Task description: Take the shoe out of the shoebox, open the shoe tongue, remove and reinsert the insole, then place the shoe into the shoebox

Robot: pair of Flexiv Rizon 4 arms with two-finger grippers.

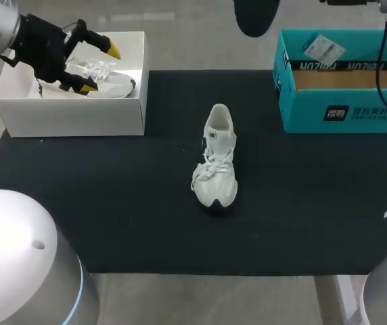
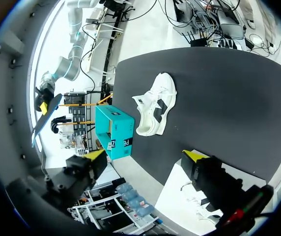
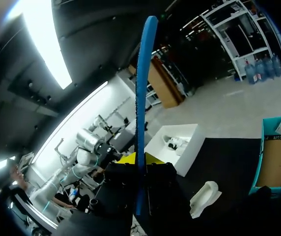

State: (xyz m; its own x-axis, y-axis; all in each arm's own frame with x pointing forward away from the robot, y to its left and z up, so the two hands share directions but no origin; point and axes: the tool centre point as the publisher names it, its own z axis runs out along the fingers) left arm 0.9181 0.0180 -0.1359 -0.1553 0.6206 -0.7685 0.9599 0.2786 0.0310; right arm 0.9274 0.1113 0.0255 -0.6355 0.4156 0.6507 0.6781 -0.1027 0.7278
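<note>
1. A white cardboard shoebox [image 1: 72,115] sits at the far left corner of a black mat [image 1: 112,203] on the bench. A white lace-up sneaker [image 1: 109,80] lies inside it.
2. The left pincer [image 1: 100,68] hovers just above that sneaker, released, with its yellow tips spread apart.
3. The sneaker's long axis runs along the box's length, and the sneaker lies beyond one finger, not between the two. The left arm is much nearer, but a straight drop looks insufficient.
4. A second white sneaker [image 1: 217,159] stands mid-mat, toe towards the robot.
5. The right pincer [image 3: 139,161], well apart at the right, is clenched on a thin blue strip [image 3: 141,88], apparently an insole seen edge-on.
6. A teal cardboard box [image 1: 342,112] sits far right.
</note>
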